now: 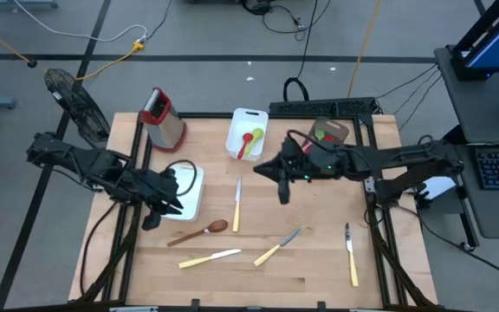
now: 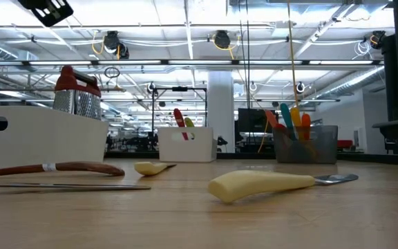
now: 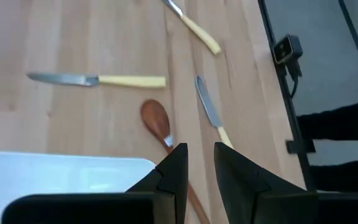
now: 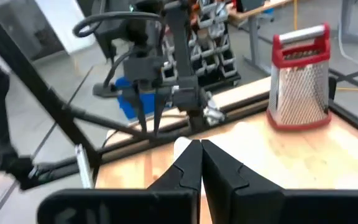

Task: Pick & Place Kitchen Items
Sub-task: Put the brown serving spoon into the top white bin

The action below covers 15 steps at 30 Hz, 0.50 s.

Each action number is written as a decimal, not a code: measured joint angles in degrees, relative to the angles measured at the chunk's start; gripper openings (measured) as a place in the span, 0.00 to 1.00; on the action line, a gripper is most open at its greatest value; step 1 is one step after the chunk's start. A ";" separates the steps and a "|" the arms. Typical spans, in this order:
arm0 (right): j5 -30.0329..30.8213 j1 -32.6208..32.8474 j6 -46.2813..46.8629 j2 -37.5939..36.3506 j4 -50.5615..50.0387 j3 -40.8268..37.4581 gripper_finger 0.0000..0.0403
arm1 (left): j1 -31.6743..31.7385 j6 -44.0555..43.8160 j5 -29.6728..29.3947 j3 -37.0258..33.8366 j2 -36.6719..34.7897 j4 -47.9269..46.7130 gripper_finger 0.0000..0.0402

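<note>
Now, left hand (image 1: 152, 219) well above the tabletop (image 1: 319, 260), fingers (image 3: 174, 171) a narrow gap apart, nothing clamped. Wooden spoon (image 1: 199, 231) just beside at five o'clock in the high view, handle running under the tips. Risk, as a guess: gap too slim, tips skidding the handle away or knocking the white tub (image 1: 189, 192) at twelve. Right hand (image 1: 283, 196) raised mid-table, pressed together, empty; nearest knife (image 1: 236, 204) at eight o'clock.

Wooden spoon (image 1: 199, 231) and four cream-handled knives (image 1: 209, 257) loose on table (image 1: 319, 260), arms above.
</note>
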 joint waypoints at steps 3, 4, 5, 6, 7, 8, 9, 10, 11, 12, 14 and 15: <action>0.03 1.47 0.01 -2.27 -3.69 -0.02 0.01 | -2.14 -3.37 0.00 0.00 1.33 -0.49 0.20; 0.03 1.91 0.09 -3.19 -5.12 -0.02 0.00 | -2.92 -4.73 0.00 0.00 1.88 -0.48 0.20; 0.03 2.30 0.12 -4.24 -6.36 -0.02 0.00 | -3.73 -5.93 -0.02 0.00 2.41 -0.48 0.20; 0.03 2.62 0.10 -5.23 -7.63 -0.02 0.00 | -4.53 -7.04 -0.04 0.00 3.02 -0.51 0.20; 0.18 2.88 0.06 -6.25 -8.75 -0.03 0.00 | -5.35 -8.10 -0.26 0.00 3.74 -0.51 0.20; 0.84 3.20 -0.07 -7.28 -9.28 -0.29 0.00 | -6.17 -9.11 -0.85 0.00 4.49 -0.50 0.20; 1.41 3.51 -0.56 -8.37 -9.11 -0.95 0.00 | -7.01 -10.27 -1.65 0.00 5.33 -0.52 0.20; 1.50 3.69 -1.12 -9.70 -8.90 -2.01 0.00 | -7.76 -11.48 -2.46 0.00 6.18 -0.50 0.20; 1.47 3.87 -1.35 -11.08 -8.69 -3.39 0.00 | -8.45 -12.63 -3.23 0.00 7.04 -0.48 0.20; 1.43 4.00 -1.43 -12.44 -8.00 -4.84 0.00 | -8.97 -13.62 -3.87 0.00 7.99 -0.32 0.20; 1.42 4.49 -1.09 -15.82 -6.67 -8.63 0.00 | -9.94 -15.80 -4.50 0.01 9.89 0.89 0.20; 1.40 4.73 -0.62 -17.64 -5.45 -10.87 0.00 | -10.32 -16.82 -4.53 0.02 10.79 1.69 0.20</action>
